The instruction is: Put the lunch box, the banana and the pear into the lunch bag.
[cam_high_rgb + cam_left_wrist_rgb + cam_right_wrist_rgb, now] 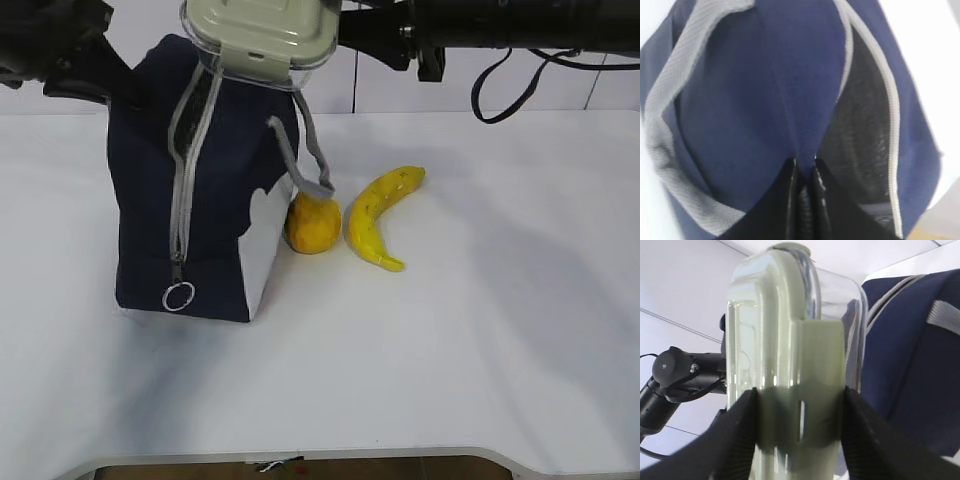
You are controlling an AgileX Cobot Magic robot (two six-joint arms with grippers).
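Lunch box (790,385) sits clamped between the right gripper (799,440) fingers, above the lunch bag (150,200). Left gripper (804,172) pinches the bag's blue fabric. No writing visible.

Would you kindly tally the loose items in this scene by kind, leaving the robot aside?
Fruit: 2, the banana and the pear
Containers: 1, the lunch box
Bags: 1, the lunch bag
Total: 4
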